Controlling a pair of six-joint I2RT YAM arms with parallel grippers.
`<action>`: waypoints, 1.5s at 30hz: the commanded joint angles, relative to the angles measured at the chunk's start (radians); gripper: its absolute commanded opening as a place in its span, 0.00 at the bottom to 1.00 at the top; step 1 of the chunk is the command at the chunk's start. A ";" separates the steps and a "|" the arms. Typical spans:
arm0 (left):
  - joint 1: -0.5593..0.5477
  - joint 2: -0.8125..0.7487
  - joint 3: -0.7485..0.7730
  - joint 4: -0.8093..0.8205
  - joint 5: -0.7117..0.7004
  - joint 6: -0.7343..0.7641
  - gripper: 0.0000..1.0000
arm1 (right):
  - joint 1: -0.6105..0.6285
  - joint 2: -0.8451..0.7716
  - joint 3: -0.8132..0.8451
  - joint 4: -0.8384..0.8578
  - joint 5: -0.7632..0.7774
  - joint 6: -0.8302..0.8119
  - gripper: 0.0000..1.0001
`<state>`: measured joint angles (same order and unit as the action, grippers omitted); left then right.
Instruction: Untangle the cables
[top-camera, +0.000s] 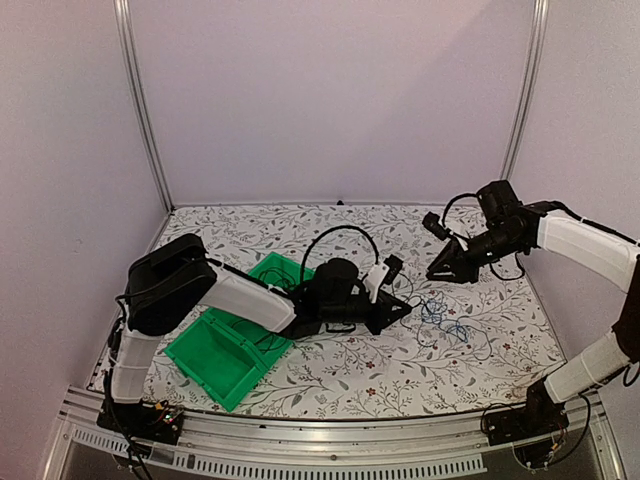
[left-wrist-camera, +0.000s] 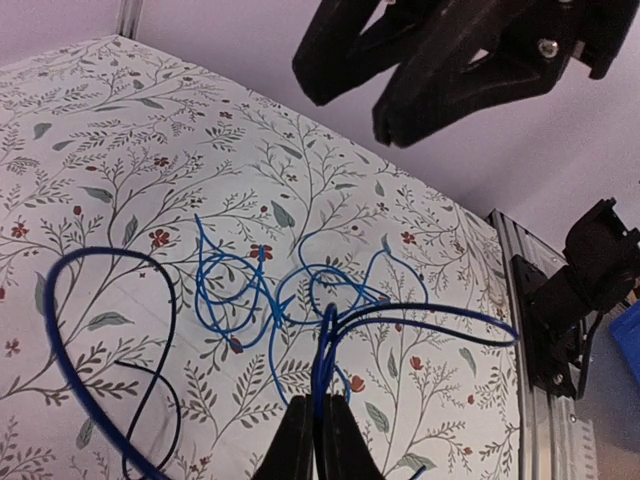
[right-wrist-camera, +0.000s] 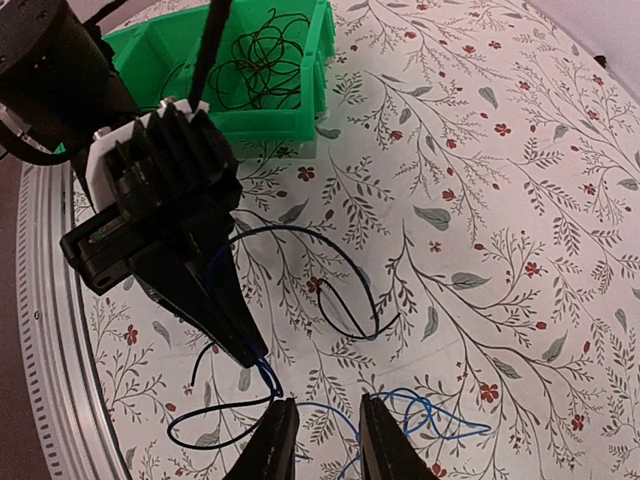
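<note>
I see the flowered table (top-camera: 330, 375) under the green bin (top-camera: 215, 355); just right of the bin my left gripper (top-camera: 403, 310) is pinched fully closed on the blue cable (left-wrist-camera: 277, 312), whose loops spread farther right of the bin; the right gripper (top-camera: 435, 272) hovers above those loops, jaws partly apart, holding nothing; thin black cables (right-wrist-camera: 345, 330) lie beside the blue one, another coil inside the bin.
</note>
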<state>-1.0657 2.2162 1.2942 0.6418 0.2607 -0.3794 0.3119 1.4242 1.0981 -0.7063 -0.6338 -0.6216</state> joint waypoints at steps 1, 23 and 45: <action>0.012 -0.044 0.001 -0.011 0.049 0.004 0.00 | 0.025 -0.014 -0.029 -0.020 -0.059 -0.049 0.26; 0.009 -0.069 -0.019 0.027 0.095 0.002 0.00 | 0.095 0.088 -0.060 -0.055 -0.084 -0.084 0.30; 0.013 -0.031 0.042 0.034 -0.034 -0.077 0.21 | 0.095 0.064 -0.044 -0.034 -0.183 -0.027 0.00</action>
<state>-1.0645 2.1841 1.2842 0.6537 0.2916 -0.4206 0.4038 1.5009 1.0401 -0.7509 -0.7635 -0.6720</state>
